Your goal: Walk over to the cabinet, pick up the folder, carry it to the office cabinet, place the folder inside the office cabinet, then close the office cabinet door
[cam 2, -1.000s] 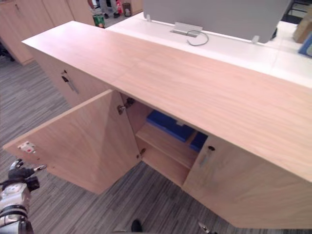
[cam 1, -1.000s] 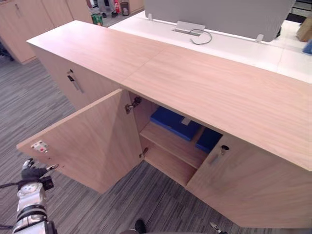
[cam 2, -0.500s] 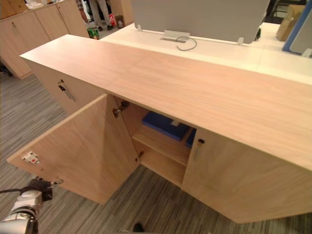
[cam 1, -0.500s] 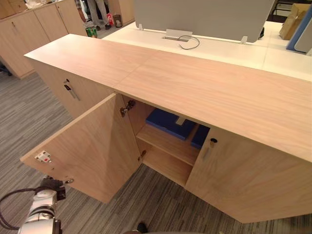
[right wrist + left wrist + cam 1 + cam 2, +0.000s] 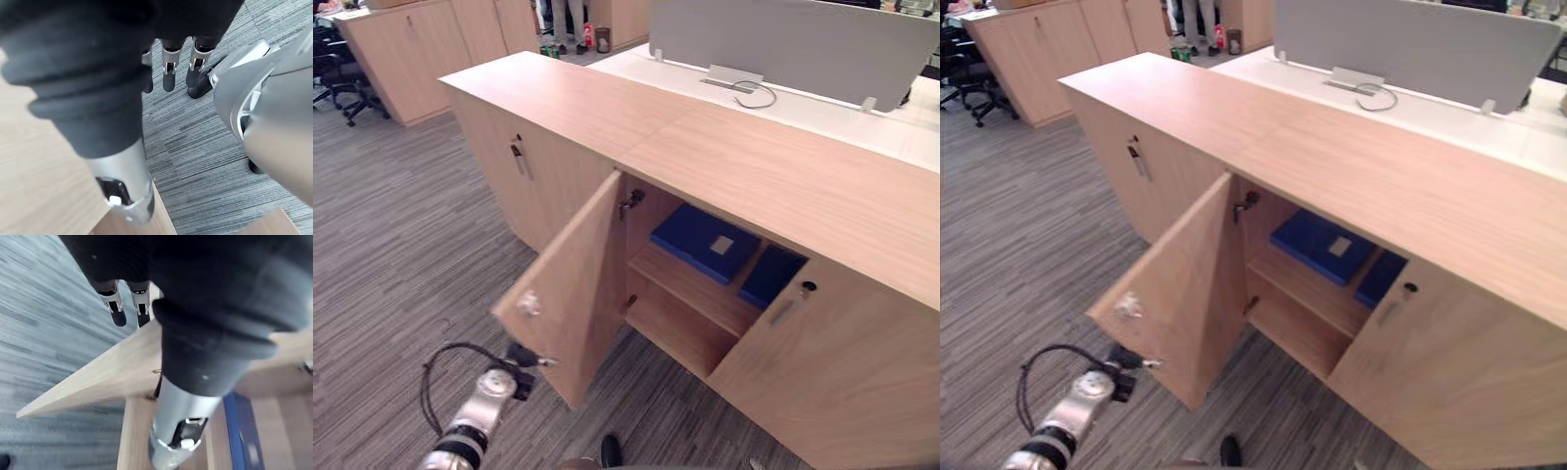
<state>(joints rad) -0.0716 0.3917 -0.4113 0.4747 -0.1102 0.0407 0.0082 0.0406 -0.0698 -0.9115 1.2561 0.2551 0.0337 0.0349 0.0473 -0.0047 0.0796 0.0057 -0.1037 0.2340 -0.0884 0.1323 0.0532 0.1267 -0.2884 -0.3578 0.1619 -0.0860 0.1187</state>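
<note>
The office cabinet [image 5: 754,166] has its left door [image 5: 573,284] swung out, showing two shelves. A blue folder [image 5: 708,242] lies flat on the upper shelf, with a second blue folder [image 5: 771,277] beside it. My left hand [image 5: 517,357] is low at the door's outer bottom corner. In the left wrist view its fingers [image 5: 117,303] are straight against the door's edge [image 5: 112,377] and hold nothing, and a blue folder [image 5: 242,431] shows past the thumb. My right hand [image 5: 168,66] hangs over the carpet with its fingers relaxed and nothing in them.
The cabinet's right door [image 5: 832,382] is shut, its handle [image 5: 783,311] near the gap. A further cabinet door with a handle [image 5: 519,157] is to the left. Behind stands a white desk with a grey partition [image 5: 803,39]. More cabinets [image 5: 411,49] and an office chair [image 5: 342,73] stand far left.
The camera has shifted left. The open door now stands at a narrower angle to the cabinet, and my left hand has moved right along with its lower corner.
</note>
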